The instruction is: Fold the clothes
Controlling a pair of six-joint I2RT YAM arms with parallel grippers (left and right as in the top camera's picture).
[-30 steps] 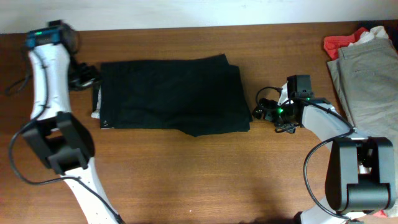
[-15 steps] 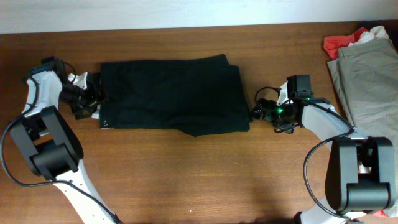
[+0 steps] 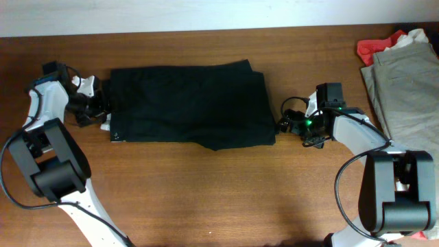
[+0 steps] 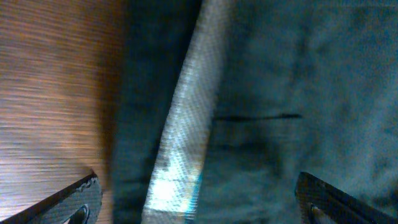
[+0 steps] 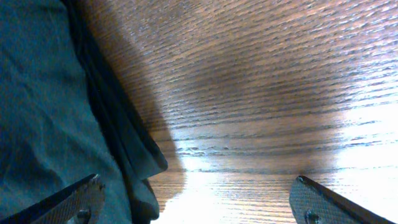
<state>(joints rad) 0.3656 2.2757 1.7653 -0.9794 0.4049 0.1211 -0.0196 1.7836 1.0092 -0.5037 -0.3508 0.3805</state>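
The black garment (image 3: 188, 103) lies flat as a wide folded rectangle on the wooden table (image 3: 219, 185). Its pale grey-white lining shows at the left edge (image 3: 106, 122), and as a light strip in the left wrist view (image 4: 186, 137). My left gripper (image 3: 101, 110) is open and straddles that left edge, one finger over wood, one over black fabric (image 4: 298, 93). My right gripper (image 3: 282, 123) is open at the garment's right edge. In the right wrist view one finger is over the dark fabric (image 5: 43, 112) and the other over bare wood.
Beige-khaki trousers (image 3: 405, 89) lie at the right edge of the table with a red cloth (image 3: 376, 46) behind them. A pale wall runs along the table's far edge.
The left arm swung down from its raised pose a second ago and its gripper now sits at the garment's left edge. The right arm and the garment have not moved.
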